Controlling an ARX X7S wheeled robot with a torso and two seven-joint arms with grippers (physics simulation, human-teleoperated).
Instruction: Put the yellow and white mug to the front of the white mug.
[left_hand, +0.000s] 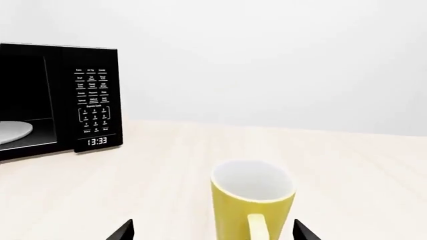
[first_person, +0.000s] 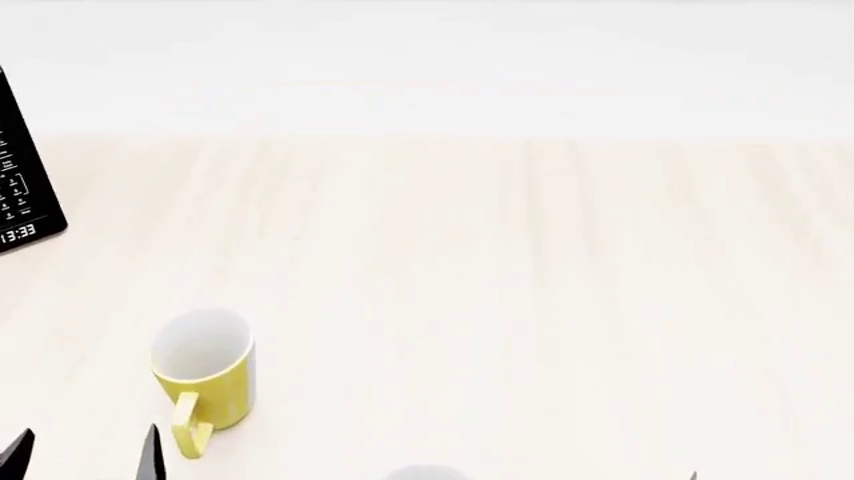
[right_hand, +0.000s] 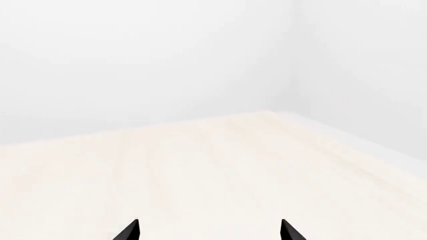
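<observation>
The yellow and white mug (first_person: 203, 372) stands upright on the pale wooden counter at the front left, yellow side and handle facing me, white inside. In the left wrist view the mug (left_hand: 252, 202) sits just ahead of my left gripper (left_hand: 213, 232), nearer one fingertip. My left gripper (first_person: 83, 455) is open and empty, just left of and nearer than the mug. Only a sliver of the white mug's rim (first_person: 424, 472) shows at the bottom edge of the head view. My right gripper (right_hand: 209, 232) is open and empty over bare counter.
A black microwave (left_hand: 60, 100) with its door open and a white plate inside stands at the far left; its keypad edge shows in the head view (first_person: 20, 190). A white wall runs behind the counter (first_person: 534, 250).
</observation>
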